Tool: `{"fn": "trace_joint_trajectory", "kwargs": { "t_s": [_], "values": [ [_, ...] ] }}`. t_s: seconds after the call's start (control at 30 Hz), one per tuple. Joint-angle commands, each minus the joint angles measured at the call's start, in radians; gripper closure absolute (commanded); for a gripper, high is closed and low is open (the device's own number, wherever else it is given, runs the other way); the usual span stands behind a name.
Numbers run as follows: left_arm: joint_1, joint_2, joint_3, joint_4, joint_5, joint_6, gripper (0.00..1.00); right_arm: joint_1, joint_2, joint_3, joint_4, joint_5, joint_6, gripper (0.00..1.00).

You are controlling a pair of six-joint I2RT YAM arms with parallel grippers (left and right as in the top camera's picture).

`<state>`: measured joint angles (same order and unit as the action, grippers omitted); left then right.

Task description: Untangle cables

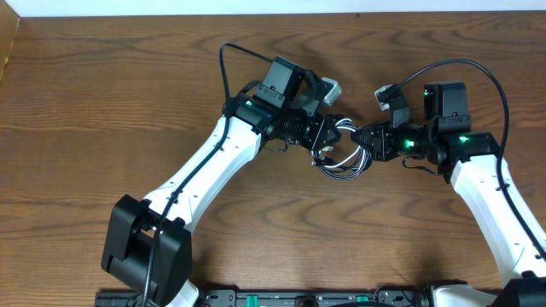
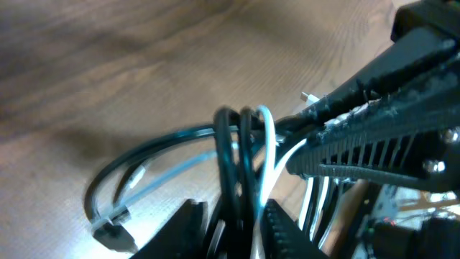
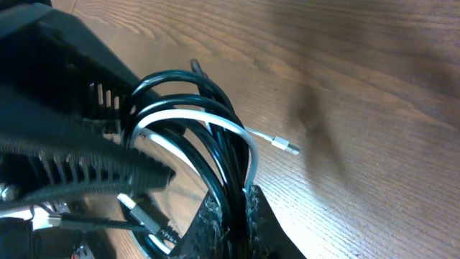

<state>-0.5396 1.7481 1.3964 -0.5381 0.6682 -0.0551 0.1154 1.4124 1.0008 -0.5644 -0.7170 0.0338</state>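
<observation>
The black and white cables (image 1: 345, 159) hang in one tangled coil above the wooden table between my two grippers. In the left wrist view the black cable (image 2: 227, 144) and white cable (image 2: 267, 137) run side by side down between the fingers of my left gripper (image 2: 233, 210), which is closing on them. A black plug (image 2: 108, 227) hangs above the table at lower left. My right gripper (image 3: 233, 205) is shut on the same bundle, with black cable (image 3: 180, 79) loops and a white cable (image 3: 194, 115) loop arching above it. The white cable's plug (image 3: 286, 146) points right. From overhead, left gripper (image 1: 328, 141) and right gripper (image 1: 363, 141) almost meet.
The left arm (image 1: 205, 170) slants in from its base (image 1: 145, 249) at lower left. The right arm (image 1: 495, 196) comes from the lower right. Thick black robot wires (image 1: 482, 72) loop above each wrist. The table's far edge (image 1: 256, 17) runs along the top.
</observation>
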Motion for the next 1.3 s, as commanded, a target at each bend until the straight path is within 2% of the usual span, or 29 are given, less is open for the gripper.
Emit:
{"fn": "trace_joint_trajectory", "kwargs": {
  "t_s": [0.0, 0.03, 0.13, 0.2, 0.3, 0.37, 0.43, 0.53, 0.7, 0.9, 1.27],
  "values": [
    [0.000, 0.003, -0.006, 0.005, -0.003, -0.021, 0.89, 0.004, -0.020, 0.000, -0.001, -0.014, 0.006, 0.99],
    [0.000, 0.003, -0.006, 0.002, -0.003, -0.021, 0.92, 0.004, -0.020, 0.000, 0.000, -0.014, 0.006, 0.99],
    [0.000, 0.003, -0.006, -0.002, -0.003, -0.021, 0.93, 0.004, -0.020, 0.000, 0.000, -0.005, 0.008, 0.97],
    [0.001, 0.002, -0.006, -0.002, -0.007, -0.021, 0.92, 0.004, -0.020, 0.000, -0.001, 0.041, 0.044, 0.81],
    [0.002, 0.002, -0.006, -0.004, -0.008, -0.021, 0.92, 0.004, -0.020, 0.000, 0.000, 0.116, 0.119, 0.44],
    [0.002, 0.002, -0.006, -0.019, -0.047, -0.029, 0.93, 0.004, -0.020, 0.000, 0.004, 0.131, 0.139, 0.29],
    [0.002, 0.002, -0.006, -0.048, -0.109, -0.034, 0.92, 0.004, -0.020, 0.000, 0.009, 0.131, 0.138, 0.22],
    [0.002, 0.002, -0.006, -0.090, -0.187, -0.052, 0.92, 0.004, -0.021, 0.000, 0.013, 0.130, 0.138, 0.21],
    [0.002, 0.002, -0.006, -0.118, -0.293, -0.156, 0.92, 0.005, -0.020, 0.000, 0.034, 0.095, 0.138, 0.22],
    [0.002, 0.002, -0.006, -0.115, -0.296, -0.211, 0.93, 0.048, 0.006, -0.001, 0.033, 0.093, 0.080, 0.37],
    [0.002, 0.002, -0.006, -0.117, -0.296, -0.235, 0.93, 0.123, 0.136, -0.001, 0.027, 0.174, 0.063, 0.48]
  ]
}}
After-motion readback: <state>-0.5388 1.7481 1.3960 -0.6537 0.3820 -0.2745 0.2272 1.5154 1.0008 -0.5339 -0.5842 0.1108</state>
